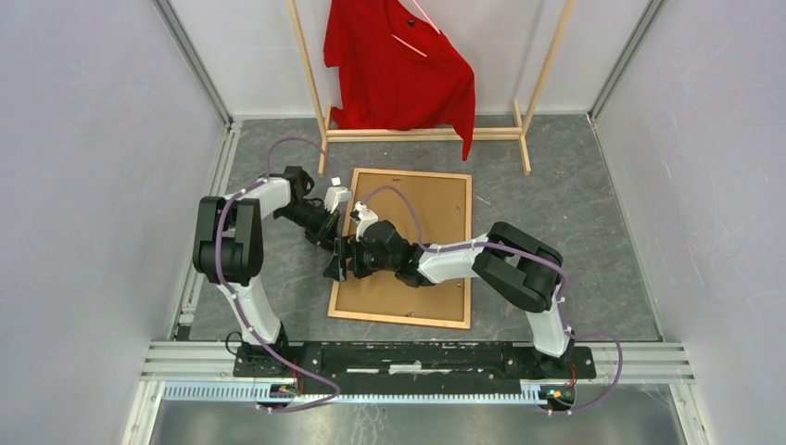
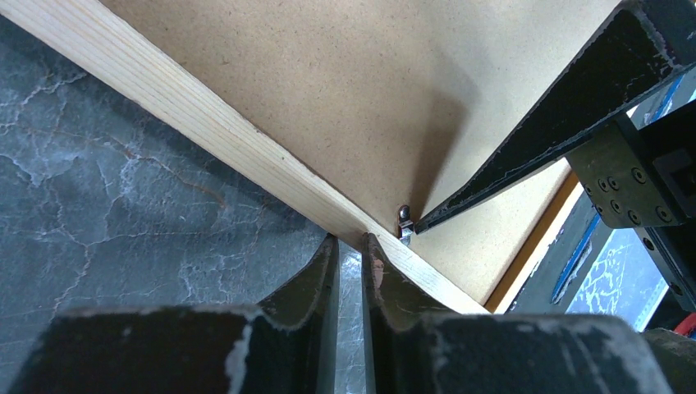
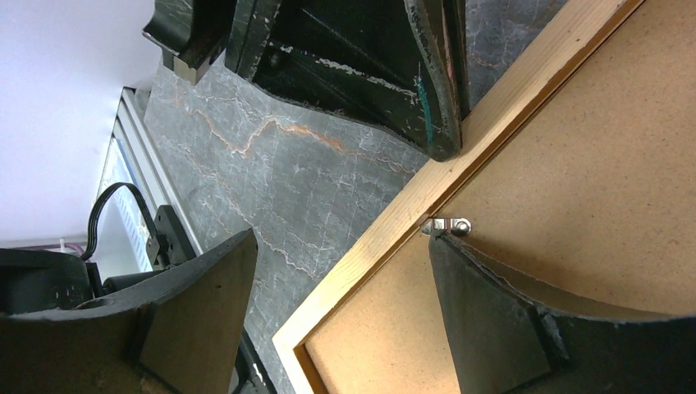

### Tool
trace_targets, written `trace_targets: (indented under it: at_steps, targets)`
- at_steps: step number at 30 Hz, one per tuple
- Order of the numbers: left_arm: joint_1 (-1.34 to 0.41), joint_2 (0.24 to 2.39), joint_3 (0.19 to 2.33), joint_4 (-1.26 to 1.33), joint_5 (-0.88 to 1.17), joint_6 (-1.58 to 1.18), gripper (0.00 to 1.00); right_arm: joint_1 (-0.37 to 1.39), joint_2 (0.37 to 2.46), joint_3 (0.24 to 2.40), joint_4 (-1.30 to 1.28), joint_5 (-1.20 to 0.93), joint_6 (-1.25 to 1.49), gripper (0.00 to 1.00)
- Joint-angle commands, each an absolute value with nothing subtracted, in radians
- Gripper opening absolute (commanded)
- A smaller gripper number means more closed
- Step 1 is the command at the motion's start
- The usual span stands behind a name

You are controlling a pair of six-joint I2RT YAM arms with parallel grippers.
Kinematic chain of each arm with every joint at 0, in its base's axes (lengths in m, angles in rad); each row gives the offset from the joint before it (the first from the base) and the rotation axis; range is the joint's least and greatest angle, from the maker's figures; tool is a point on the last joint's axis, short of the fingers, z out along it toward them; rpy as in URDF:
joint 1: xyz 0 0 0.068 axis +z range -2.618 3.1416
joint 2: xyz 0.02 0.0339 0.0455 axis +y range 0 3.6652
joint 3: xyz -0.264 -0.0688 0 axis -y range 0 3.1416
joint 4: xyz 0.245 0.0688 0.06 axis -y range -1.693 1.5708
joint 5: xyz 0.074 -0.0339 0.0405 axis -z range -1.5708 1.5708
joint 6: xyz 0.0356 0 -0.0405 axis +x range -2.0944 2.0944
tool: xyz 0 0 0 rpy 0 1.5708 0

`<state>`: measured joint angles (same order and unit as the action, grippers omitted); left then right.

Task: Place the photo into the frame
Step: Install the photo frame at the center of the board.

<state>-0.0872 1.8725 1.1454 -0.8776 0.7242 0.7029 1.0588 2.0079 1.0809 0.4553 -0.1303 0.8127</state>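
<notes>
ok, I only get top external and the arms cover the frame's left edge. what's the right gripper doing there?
Observer: Right wrist view: the right gripper is open astride one rail of the frame, one fingertip at a small metal clip on the backing board.
Operator: left gripper?
Observer: Left wrist view: the left gripper is nearly shut, tips at that rail's outer edge, wood between them.
Operator: photo visible?
Observer: No. Both wrist views show only brown board inside the frame; what lies under it is hidden.

arms (image 1: 262, 197): white shells, black joints | cables (image 1: 297, 140): purple | fingers (image 3: 484, 328): black, scuffed, paint chipped
</notes>
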Motion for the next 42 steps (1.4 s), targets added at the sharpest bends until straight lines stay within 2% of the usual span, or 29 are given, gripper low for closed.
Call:
trace_targets:
  at_steps: [1,24,32,40,42]
  targets:
    - [-0.099,1.916,1.132,-0.838,0.652,0.732,0.2,1.063,2.029,1.108,0.449,-0.106,0.814,0.85]
    - [-0.099,1.908,1.136,-0.855,0.63,0.745,0.18,1.055,2.033,1.125,0.459,-0.073,0.773,0.84]
    - [-0.097,1.906,1.18,-0.899,0.622,0.749,0.18,1.029,1.93,1.064,0.542,-0.157,0.785,0.86]
    - [-0.08,1.935,1.367,-0.974,0.67,0.725,0.41,0.946,1.764,0.999,0.527,-0.172,0.76,0.94]
    - [-0.081,1.982,1.437,-0.969,0.685,0.693,0.43,0.917,1.75,0.997,0.503,-0.168,0.74,0.97]
